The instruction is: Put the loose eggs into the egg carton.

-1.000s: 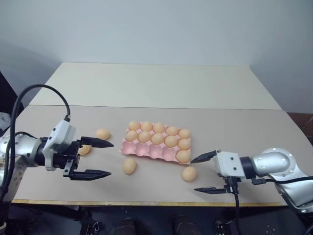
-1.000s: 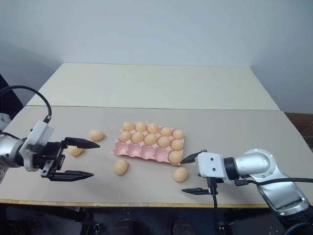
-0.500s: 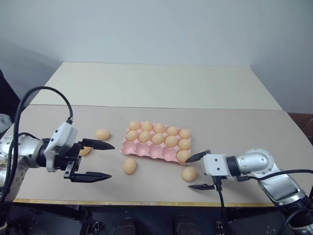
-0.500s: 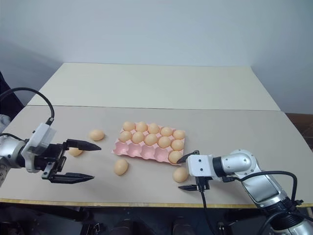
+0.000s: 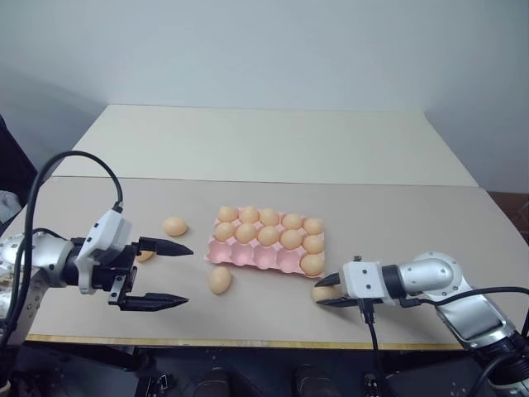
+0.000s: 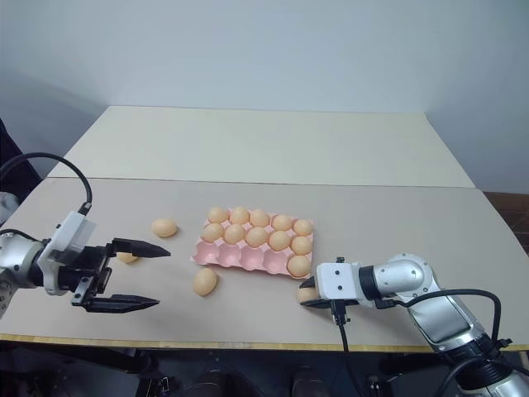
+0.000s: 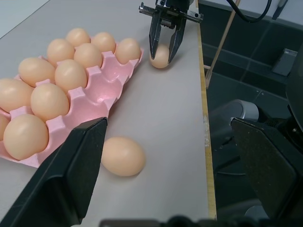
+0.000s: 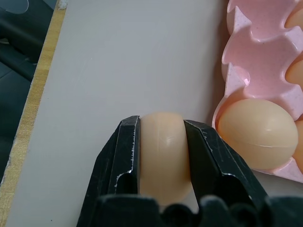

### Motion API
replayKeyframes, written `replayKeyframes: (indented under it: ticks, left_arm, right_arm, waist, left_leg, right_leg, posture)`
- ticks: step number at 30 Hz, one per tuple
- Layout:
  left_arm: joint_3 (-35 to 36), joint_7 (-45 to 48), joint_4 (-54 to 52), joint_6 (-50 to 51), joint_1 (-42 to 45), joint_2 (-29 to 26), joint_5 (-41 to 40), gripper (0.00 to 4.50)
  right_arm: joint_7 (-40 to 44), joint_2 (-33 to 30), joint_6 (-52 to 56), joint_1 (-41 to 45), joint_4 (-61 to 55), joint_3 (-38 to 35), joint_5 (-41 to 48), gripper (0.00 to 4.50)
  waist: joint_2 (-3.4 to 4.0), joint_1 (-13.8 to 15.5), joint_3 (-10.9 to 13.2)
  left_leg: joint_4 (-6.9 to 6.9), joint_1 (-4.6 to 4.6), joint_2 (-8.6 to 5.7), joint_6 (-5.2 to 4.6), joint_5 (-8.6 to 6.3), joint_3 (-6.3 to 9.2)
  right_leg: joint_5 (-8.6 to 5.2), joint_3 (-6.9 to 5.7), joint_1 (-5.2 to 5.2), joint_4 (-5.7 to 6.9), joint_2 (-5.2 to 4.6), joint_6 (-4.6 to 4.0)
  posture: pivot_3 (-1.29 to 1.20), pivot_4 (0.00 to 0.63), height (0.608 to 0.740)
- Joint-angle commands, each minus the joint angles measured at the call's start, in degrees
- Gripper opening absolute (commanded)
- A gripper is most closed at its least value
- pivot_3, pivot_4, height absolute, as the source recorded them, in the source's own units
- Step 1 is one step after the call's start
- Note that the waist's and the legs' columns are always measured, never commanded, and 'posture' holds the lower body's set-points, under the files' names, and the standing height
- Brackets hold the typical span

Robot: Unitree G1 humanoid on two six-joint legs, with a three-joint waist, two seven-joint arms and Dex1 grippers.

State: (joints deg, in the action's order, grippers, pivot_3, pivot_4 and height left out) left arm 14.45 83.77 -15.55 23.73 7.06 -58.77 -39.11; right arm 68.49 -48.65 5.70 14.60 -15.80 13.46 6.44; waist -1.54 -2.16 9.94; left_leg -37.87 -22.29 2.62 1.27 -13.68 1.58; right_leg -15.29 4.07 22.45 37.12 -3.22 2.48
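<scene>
One loose egg (image 8: pixel 163 156) sits clamped between the right gripper's (image 8: pixel 162 158) fingers; left gripper (image 5: pixel 161 274) gapes wide.

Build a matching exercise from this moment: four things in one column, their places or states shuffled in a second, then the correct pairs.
Things
1. right gripper
2. left gripper
3. egg carton
4. table

States
A. pink, near row mostly empty cups
B. open, holding nothing
C. shut on a loose egg beside the carton
D. beige, with three more loose eggs lying on it

Pairs: 1-C, 2-B, 3-A, 4-D
</scene>
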Motion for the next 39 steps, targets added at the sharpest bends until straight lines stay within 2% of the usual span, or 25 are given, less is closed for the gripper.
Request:
replayKeyframes:
  ticks: [1,6,10,16,23,26,32,33,39]
  left_arm:
    - [1.8,-0.1,-0.8,-1.1,0.9,-0.6,-0.3,4.5]
    - [4.0,-1.2,1.3,-0.6,2.1,-0.8,-0.8,4.5]
    - [5.4,-3.6,2.2,1.1,3.9,0.2,-2.7,4.5]
    - [5.5,-4.7,1.5,1.7,4.4,0.3,-3.0,4.5]
    - [5.8,-5.0,1.1,2.0,4.2,0.2,-2.8,4.5]
    - [5.8,-5.1,1.1,2.0,4.2,0.1,-2.7,4.5]
    - [6.3,-5.7,1.4,1.9,2.9,0.3,-1.8,4.5]
    - [6.3,-5.9,1.5,1.8,2.7,0.3,-1.7,4.5]
    - [7.1,-5.5,3.0,1.2,1.3,-0.3,-0.8,4.5]
  right_arm:
    - [0.0,-0.2,0.3,1.2,-1.6,-2.5,2.1,1.48]
    - [-0.8,1.2,7.3,6.1,-4.7,-6.9,10.4,1.48]
    - [-3.6,5.7,10.1,12.0,-3.9,-5.3,11.2,1.48]
    - [-7.1,11.3,5.7,16.5,3.4,0.8,2.5,1.48]
    - [-8.1,13.4,2.4,17.7,7.5,5.0,-3.2,1.48]
    - [-7.6,13.4,2.8,17.6,7.7,5.0,-3.6,2.17]
    - [-5.6,10.5,4.3,15.1,3.6,0.5,1.0,4.26]
    - [-5.0,9.8,5.0,14.7,2.6,-0.6,2.5,4.47]
    - [-1.4,3.9,10.3,11.4,-2.6,-10.0,12.8,4.47]
  waist:
    - [0.0,0.0,0.0]
    - [0.0,-0.2,0.0]
    - [0.0,-0.4,0.0]
    - [0.0,0.0,0.0]
    - [0.01,-0.1,0.0]
    - [0.01,-0.2,0.0]
    - [0.01,0.0,0.0]
    - [0.01,0.0,0.0]
    - [0.01,0.0,0.0]
  left_leg:
    - [0.0,0.0,0.0,0.0,0.0,0.0]
    - [0.0,0.01,0.0,0.0,0.0,0.0]
    - [0.0,0.04,0.12,0.0,0.0,0.03]
    - [0.01,-0.04,0.09,0.0,0.0,0.02]
    - [0.01,-0.08,0.09,0.0,0.0,0.01]
    - [0.0,-0.07,0.09,0.0,0.0,0.02]
    - [0.01,-0.08,0.09,0.0,0.0,0.02]
    - [0.01,-0.09,0.09,0.0,0.0,0.02]
    - [0.01,-0.06,0.1,0.0,0.0,0.02]
  right_leg:
    - [0.0,0.0,0.0,0.0,0.0,0.0]
    - [0.01,0.0,0.0,0.03,0.0,-0.01]
    - [0.02,0.0,0.0,0.04,0.12,-0.04]
    - [0.01,0.0,0.06,0.02,0.09,-0.06]
    - [0.02,0.0,0.16,0.08,0.1,-0.07]
    - [0.03,0.0,0.16,0.1,0.1,-0.08]
    - [0.03,0.0,0.16,0.09,0.1,-0.08]
    - [0.03,0.0,0.16,0.09,0.09,-0.08]
    - [0.03,0.0,0.14,0.09,0.1,-0.08]
  posture:
    - [0.0,0.15,0.74]
    - [0.0,0.15,0.74]
    - [0.0,0.15,0.74]
    - [0.0,0.15,0.74]
    - [0.0,0.15,0.74]
    - [0.0,0.15,0.74]
    - [0.0,0.15,0.74]
    - [0.0,0.15,0.74]
    - [0.0,0.15,0.74]
